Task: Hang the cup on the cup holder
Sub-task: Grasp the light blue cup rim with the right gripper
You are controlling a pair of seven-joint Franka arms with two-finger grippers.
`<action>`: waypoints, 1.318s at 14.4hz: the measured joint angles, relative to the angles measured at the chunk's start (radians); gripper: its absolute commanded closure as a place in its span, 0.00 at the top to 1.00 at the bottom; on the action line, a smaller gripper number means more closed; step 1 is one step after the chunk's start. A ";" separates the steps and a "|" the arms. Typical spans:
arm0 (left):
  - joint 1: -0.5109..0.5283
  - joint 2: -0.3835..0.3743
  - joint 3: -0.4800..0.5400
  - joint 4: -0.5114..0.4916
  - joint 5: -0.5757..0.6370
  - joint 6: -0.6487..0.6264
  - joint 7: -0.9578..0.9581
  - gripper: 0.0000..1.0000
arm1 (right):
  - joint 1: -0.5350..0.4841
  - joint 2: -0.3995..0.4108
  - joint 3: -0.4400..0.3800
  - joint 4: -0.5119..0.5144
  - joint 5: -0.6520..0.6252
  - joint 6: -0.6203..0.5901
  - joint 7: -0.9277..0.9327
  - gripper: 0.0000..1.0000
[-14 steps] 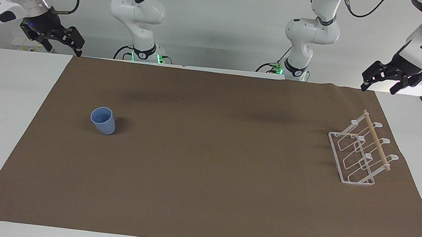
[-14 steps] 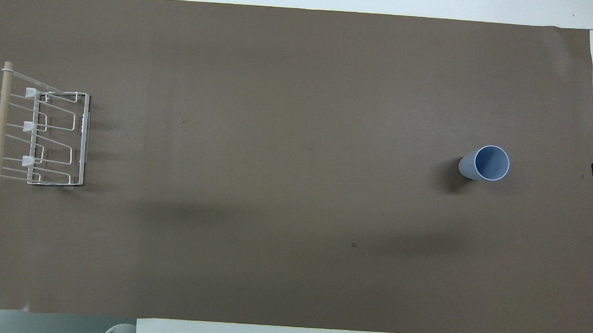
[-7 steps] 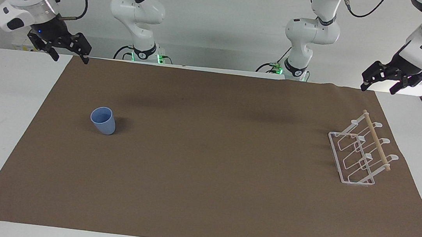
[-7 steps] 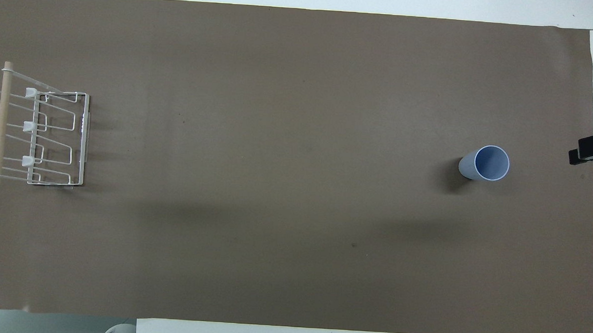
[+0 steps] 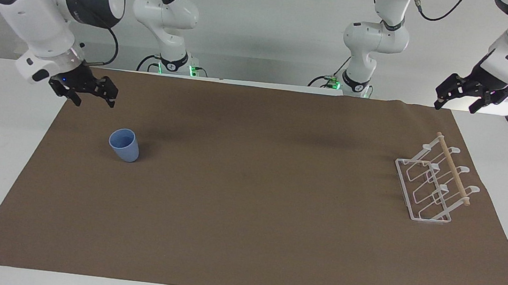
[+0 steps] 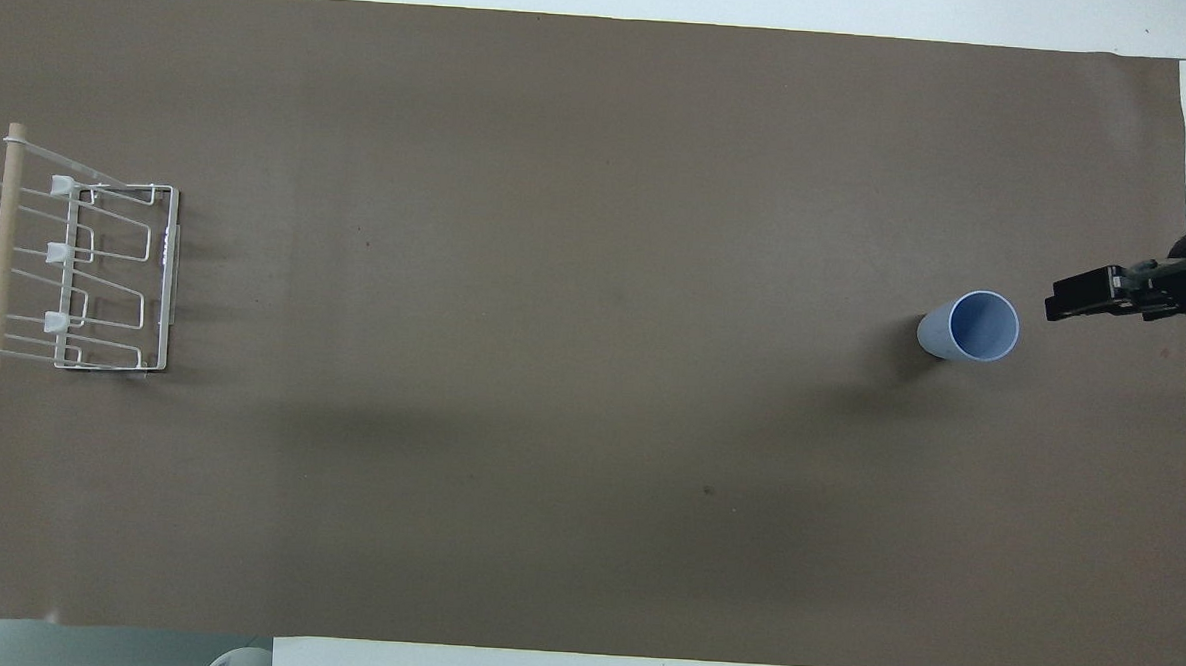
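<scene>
light-blue cup upright, apparently empty; white wire cup holder well apart.

Wide open mat, only two things on it

The cup stands upright by itself toward the right arm's end, bare brown mat all around it. The cup holder sits well apart at the left arm's end, so the whole middle stretch between them is unobstructed.

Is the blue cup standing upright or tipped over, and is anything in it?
Upright and empty: the cup stands on its base on the brown mat, mouth up, its bare inside showing from overhead.
</scene>
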 measured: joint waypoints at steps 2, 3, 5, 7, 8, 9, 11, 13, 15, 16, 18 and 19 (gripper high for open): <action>0.001 -0.001 0.000 -0.005 0.000 0.000 0.000 1.00 | 0.001 0.025 0.001 -0.036 0.000 0.067 -0.002 0.98; 0.001 -0.002 0.000 -0.006 0.000 0.000 0.000 1.00 | 0.001 0.033 0.000 -0.055 0.000 0.100 -0.010 0.96; 0.001 -0.005 0.000 -0.010 0.000 0.000 0.000 1.00 | 0.001 0.040 0.001 -0.110 0.000 0.169 -0.035 0.92; 0.001 -0.007 0.000 -0.014 0.000 0.000 0.000 1.00 | 0.001 0.041 0.000 -0.171 0.000 0.237 -0.043 0.88; 0.001 -0.007 0.000 -0.015 0.000 0.000 0.000 1.00 | 0.001 0.040 0.000 -0.199 0.000 0.263 -0.049 0.86; 0.001 -0.007 0.000 -0.017 0.000 0.000 0.000 1.00 | 0.000 0.040 0.000 -0.219 0.000 0.283 -0.058 0.84; 0.001 -0.009 0.000 -0.019 0.000 0.000 0.000 1.00 | -0.001 0.040 0.000 -0.243 0.000 0.316 -0.065 0.77; 0.001 -0.012 0.000 -0.023 0.000 0.000 -0.001 1.00 | -0.001 0.043 0.000 -0.251 0.000 0.328 -0.076 0.74; 0.001 -0.013 0.000 -0.026 0.000 0.000 -0.001 1.00 | -0.002 0.057 -0.002 -0.256 0.000 0.362 -0.089 0.67; 0.001 -0.013 0.000 -0.026 0.000 0.000 -0.001 1.00 | -0.002 0.066 -0.002 -0.257 0.000 0.377 -0.091 0.66; 0.001 -0.013 0.000 -0.027 0.000 0.000 -0.001 1.00 | -0.002 0.083 -0.003 -0.257 0.000 0.392 -0.093 0.60; 0.001 -0.014 0.000 -0.028 0.000 0.000 -0.001 1.00 | -0.002 0.090 -0.003 -0.257 0.000 0.394 -0.094 0.56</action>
